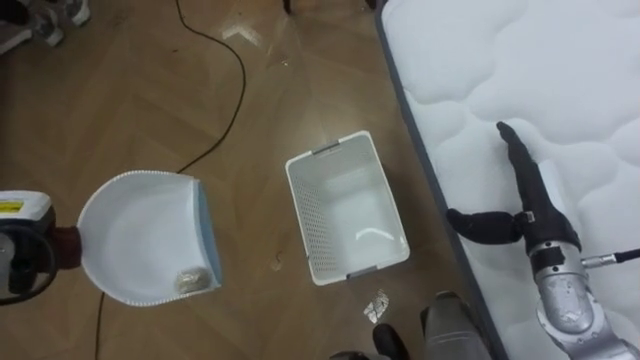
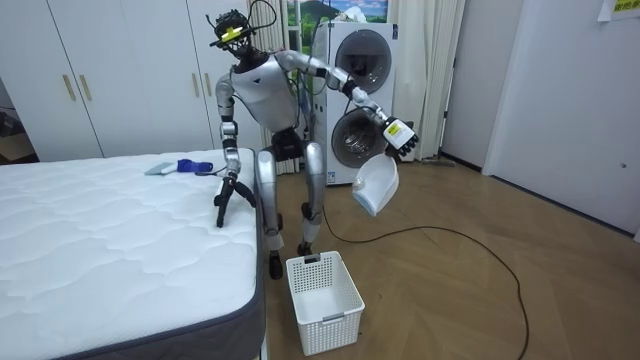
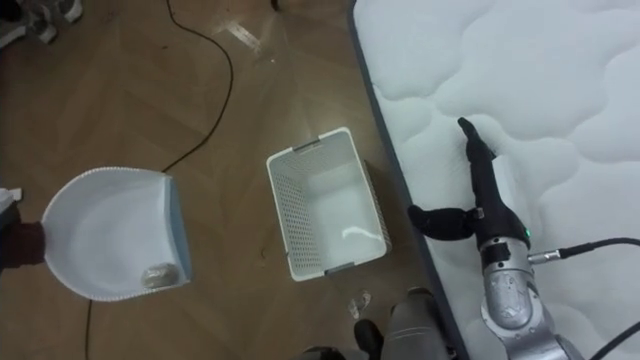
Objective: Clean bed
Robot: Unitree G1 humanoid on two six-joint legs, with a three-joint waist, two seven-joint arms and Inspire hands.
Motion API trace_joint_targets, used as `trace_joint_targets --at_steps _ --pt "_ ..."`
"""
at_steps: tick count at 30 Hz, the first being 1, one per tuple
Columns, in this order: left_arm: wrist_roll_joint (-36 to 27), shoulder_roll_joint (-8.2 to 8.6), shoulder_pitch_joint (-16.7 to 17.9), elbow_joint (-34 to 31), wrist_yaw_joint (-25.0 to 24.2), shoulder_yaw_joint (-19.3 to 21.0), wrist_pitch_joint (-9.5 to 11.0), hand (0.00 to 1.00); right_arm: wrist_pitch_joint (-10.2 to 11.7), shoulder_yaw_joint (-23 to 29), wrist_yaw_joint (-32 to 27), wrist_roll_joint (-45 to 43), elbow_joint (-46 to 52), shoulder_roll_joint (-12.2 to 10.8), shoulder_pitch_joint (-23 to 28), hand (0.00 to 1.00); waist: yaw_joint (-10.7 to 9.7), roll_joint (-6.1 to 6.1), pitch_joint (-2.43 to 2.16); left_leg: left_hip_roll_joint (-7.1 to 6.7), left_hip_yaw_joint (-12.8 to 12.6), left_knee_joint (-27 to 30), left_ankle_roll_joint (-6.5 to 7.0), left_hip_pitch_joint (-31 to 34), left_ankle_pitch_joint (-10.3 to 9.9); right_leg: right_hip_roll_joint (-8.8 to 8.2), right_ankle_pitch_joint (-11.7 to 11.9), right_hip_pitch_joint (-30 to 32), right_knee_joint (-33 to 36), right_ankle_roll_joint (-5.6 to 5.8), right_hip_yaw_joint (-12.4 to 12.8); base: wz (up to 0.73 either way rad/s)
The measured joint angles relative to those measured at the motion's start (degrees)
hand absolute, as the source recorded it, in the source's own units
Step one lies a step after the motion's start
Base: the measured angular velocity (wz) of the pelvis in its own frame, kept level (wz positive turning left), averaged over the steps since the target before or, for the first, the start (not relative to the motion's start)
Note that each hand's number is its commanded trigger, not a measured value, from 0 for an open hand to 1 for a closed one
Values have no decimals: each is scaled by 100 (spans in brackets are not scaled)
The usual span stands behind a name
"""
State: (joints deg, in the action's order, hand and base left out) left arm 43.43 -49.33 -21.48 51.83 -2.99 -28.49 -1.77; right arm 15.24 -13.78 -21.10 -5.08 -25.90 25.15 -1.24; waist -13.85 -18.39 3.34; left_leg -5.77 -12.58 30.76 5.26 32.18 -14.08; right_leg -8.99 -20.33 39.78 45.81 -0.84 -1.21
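Note:
I stand on the wooden floor beside the bed's white mattress. My left hand is held out to the side over the floor, shut on the handle of a white dustpan. A small crumpled scrap lies in the pan near its blue-edged lip. My right hand rests on the mattress close to its edge, with straight fingers pointing away and the thumb spread. A white slatted basket stands on the floor between the dustpan and the bed. In the room view the dustpan hangs higher than the basket.
A shiny scrap lies on the floor near the basket's near corner. A black cable runs across the floor. On the bed's far side lie a blue thing and a grey one. Stacked washing machines stand behind me.

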Motion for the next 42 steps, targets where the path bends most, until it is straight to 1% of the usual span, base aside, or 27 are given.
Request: trace_joint_targets --at_steps 2,3,5,6,7,8,9,11,12,14,16,17,22,25,29,31,33,35,38,39,42 --pt "-5 -62 -201 6 11 -97 0 100 30 8 -13 6 -24 -7 -5 0 -2 -9 8 -1 -3 13 1 2 0 -2 -1 0 -19 3 -2 0" --pt "-4 -82 -244 5 10 -109 0 100 40 7 -17 6 -23 -7 -4 0 -5 -22 13 -2 -4 13 1 4 0 -3 -3 0 -22 5 -2 0" --pt "-3 -154 -408 -18 26 -109 0 100 117 38 -60 7 -10 -15 5 0 -11 -81 40 -6 -16 12 1 9 0 -1 -13 5 -20 20 14 0" --pt "-2 -195 -422 -37 33 -109 0 100 126 39 -61 10 1 -20 -5 0 -13 -99 48 -5 -24 11 1 14 0 0 -16 14 -18 20 22 0" --pt "-2 -304 -432 -79 34 -110 1 100 145 40 -52 15 36 -20 -24 0 -42 -140 67 -5 -49 6 2 18 -1 -1 -26 30 -11 19 37 -7" --pt "-2 -410 -435 -104 34 -110 1 100 163 39 -26 15 52 -20 -38 0 -73 -157 74 0 -118 -7 2 6 -1 0 -43 45 7 23 82 -9" --pt "-1 -466 -435 -117 34 -110 1 100 171 39 -3 15 55 -20 -43 0 -82 -166 77 2 -140 -8 2 -4 -1 0 -49 47 18 22 99 -9" --pt "2 -661 -437 -135 41 -109 0 100 202 36 96 15 59 -25 -67 0 -158 -193 84 -1 -190 -36 1 -45 -1 -2 -63 46 41 13 137 -7" --pt "2 -701 -438 -142 48 -109 -1 100 216 36 123 16 58 -24 -71 0 -168 -196 84 -1 -204 -39 1 -53 -1 -2 -65 46 46 8 145 -6" --pt "101 -848 -423 -302 71 -109 -8 100 225 36 188 13 58 -4 -73 0 -184 -197 83 -1 -285 -60 1 -99 -1 -2 -82 42 82 9 195 -6" --pt "289 -898 -426 -404 130 -109 -12 100 226 37 233 14 59 -3 -82 0 -191 -205 84 -7 -317 -108 1 -156 -1 -1 -82 27 86 9 221 -7" --pt "385 -917 -426 -468 138 -109 -14 100 225 36 267 19 47 -1 -95 0 -200 -206 85 -8 -332 -117 1 -186 0 2 -82 11 92 9 239 -7" --pt "478 -927 -439 -477 270 -109 -15 100 225 37 391 18 -10 1 -187 0 -239 -230 95 -3 -417 -141 1 -253 0 9 -82 -5 110 9 291 -6" --pt "732 -927 -531 -481 275 -132 -20 100 222 39 456 -45 -15 0 -218 0 -302 -265 111 4 -456 -145 5 -258 2 -4 -85 -13 113 14 271 3" --pt "1007 -927 -755 -492 282 -351 -55 100 213 43 498 -101 7 -1 -215 0 -329 -266 112 5 -467 -144 6 -264 3 -7 -89 -18 121 14 272 0" --pt "1086 -927 -773 -501 280 -374 -64 100 200 55 523 -117 35 -3 -214 0 -369 -266 113 5 -468 -145 6 -263 3 -9 -91 -18 120 11 266 0" --pt "1083 -926 -773 -512 276 -389 -68 100 170 67 571 -150 61 -3 -216 0 -396 -263 115 9 -486 -147 6 -264 2 -9 -91 -19 117 10 265 0" --pt "1044 -926 -774 -519 276 -469 -68 100 165 62 574 -146 62 -4 -222 0 -404 -260 117 39 -619 -154 7 -281 2 -6 -92 -19 115 11 287 -2" --pt "805 -925 -775 -515 279 -635 -68 100 170 44 574 -135 43 -3 -221 0 -422 -254 122 46 -620 -155 7 -309 2 0 -91 -55 97 11 285 0" --pt "763 -925 -776 -515 282 -661 -68 100 170 38 574 -131 40 -3 -220 0 -423 -250 126 46 -620 -158 7 -322 2 0 -91 -66 95 11 285 0" --pt "368 -914 -738 -488 302 -670 -67 100 173 33 572 35 48 -9 -205 0 -420 -232 140 39 -623 -203 7 -388 2 0 -92 -113 92 11 288 0"
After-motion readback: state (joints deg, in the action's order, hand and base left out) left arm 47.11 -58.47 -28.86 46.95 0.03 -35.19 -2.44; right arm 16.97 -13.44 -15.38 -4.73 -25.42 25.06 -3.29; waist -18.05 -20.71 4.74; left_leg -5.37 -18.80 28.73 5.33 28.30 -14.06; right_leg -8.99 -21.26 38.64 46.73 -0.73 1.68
